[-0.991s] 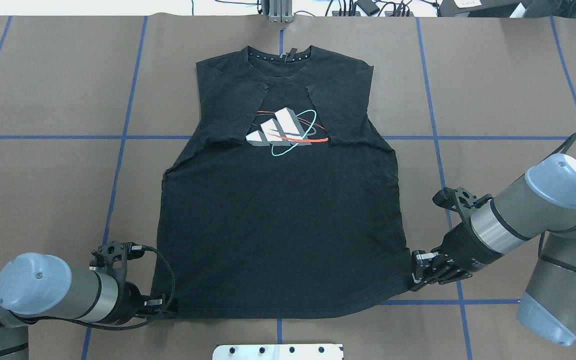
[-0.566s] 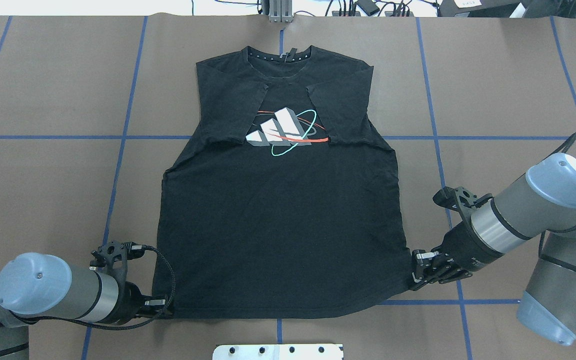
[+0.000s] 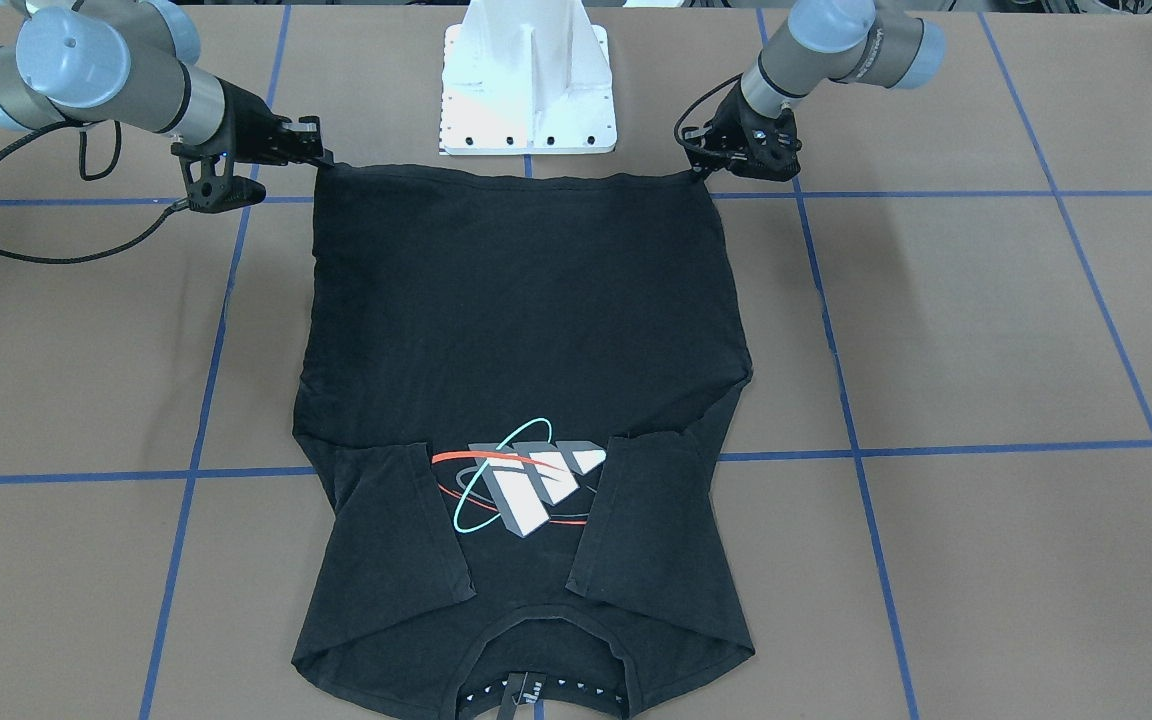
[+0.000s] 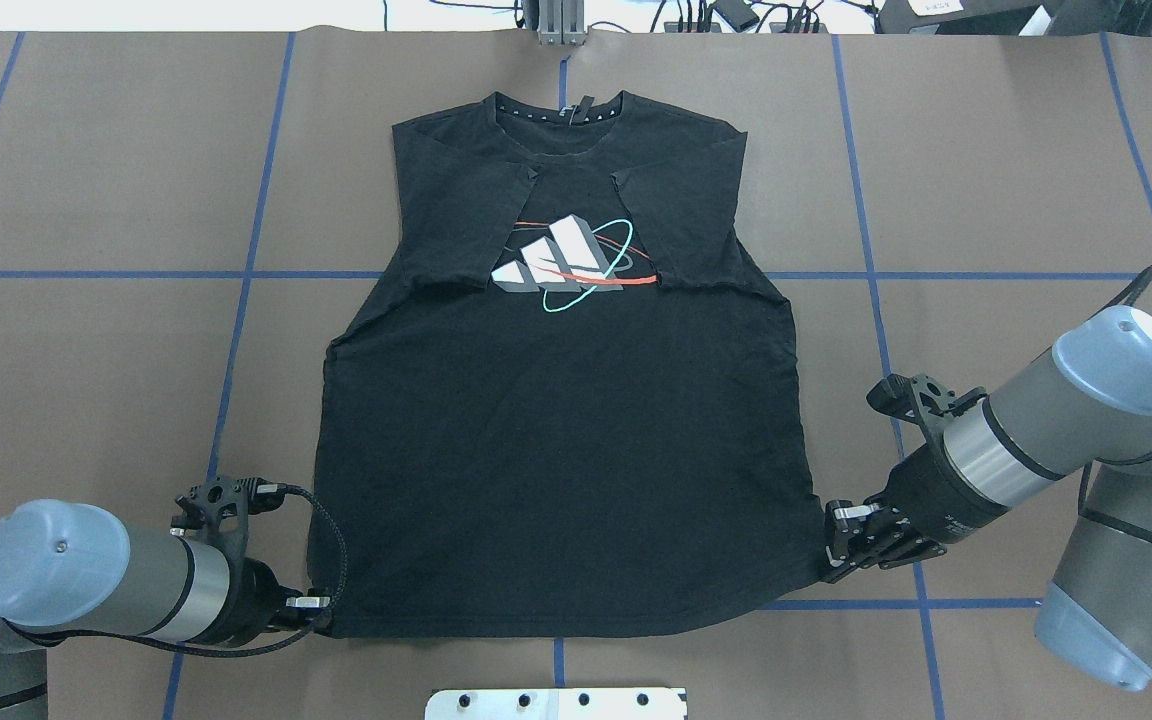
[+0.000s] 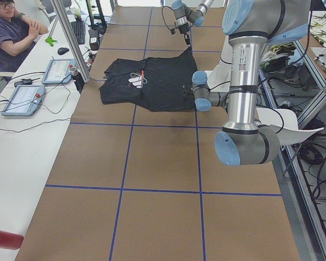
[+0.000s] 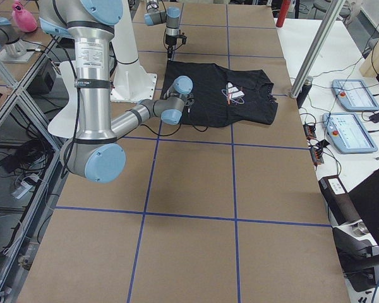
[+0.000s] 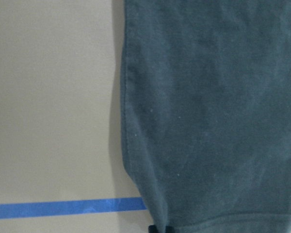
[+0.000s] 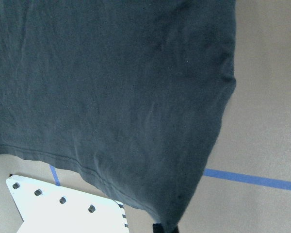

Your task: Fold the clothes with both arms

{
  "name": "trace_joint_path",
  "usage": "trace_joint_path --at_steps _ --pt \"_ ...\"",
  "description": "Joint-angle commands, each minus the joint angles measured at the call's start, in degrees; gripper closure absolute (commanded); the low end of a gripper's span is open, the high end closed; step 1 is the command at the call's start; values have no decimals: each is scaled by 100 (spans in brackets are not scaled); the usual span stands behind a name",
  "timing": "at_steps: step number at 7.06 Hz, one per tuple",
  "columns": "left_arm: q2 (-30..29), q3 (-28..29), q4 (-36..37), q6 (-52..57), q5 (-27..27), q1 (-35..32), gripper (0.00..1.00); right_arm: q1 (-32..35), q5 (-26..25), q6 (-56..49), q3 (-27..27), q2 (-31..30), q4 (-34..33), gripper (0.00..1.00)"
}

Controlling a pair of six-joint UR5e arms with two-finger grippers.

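Note:
The black T-shirt (image 4: 556, 450) lies flat and print-up on the brown table, collar away from me, both sleeves folded in beside the chest print (image 4: 561, 262). My left gripper (image 4: 319, 618) is shut on the near left hem corner; in the left wrist view the cloth (image 7: 213, 121) narrows into the fingertips at the bottom edge. My right gripper (image 4: 829, 563) is shut on the near right hem corner, and the cloth (image 8: 111, 97) rises to its fingertips. From the front, the left gripper (image 3: 704, 170) and the right gripper (image 3: 321, 158) hold the two ends of the hem of the T-shirt (image 3: 516, 320).
The white pedestal base (image 3: 528, 90) stands just behind the hem, between the arms. Blue tape lines grid the brown table (image 4: 86, 180). Beside the table's left end a person (image 5: 11, 32) sits at a white bench with tablets (image 5: 22, 99).
My left gripper has closed on its hem corner. The right arm and the rest of the shirt have not moved.

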Motion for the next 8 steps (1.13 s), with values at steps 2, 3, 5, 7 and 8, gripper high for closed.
trace_joint_path --at_steps 2,3,5,7,8 --pt "570 -592 9 19 -40 -43 100 86 372 53 445 -419 9 100" --pt "589 -760 9 10 -40 -43 100 139 1061 62 508 -438 0 100" --pt "590 -1138 18 1 -197 35 100 183 1585 62 561 -613 44 100" --pt "616 -1550 139 -347 -619 219 100 174 1832 62 570 -920 323 100" --pt "616 -1822 419 -420 -707 273 100 174 1937 62 500 -1148 795 100"
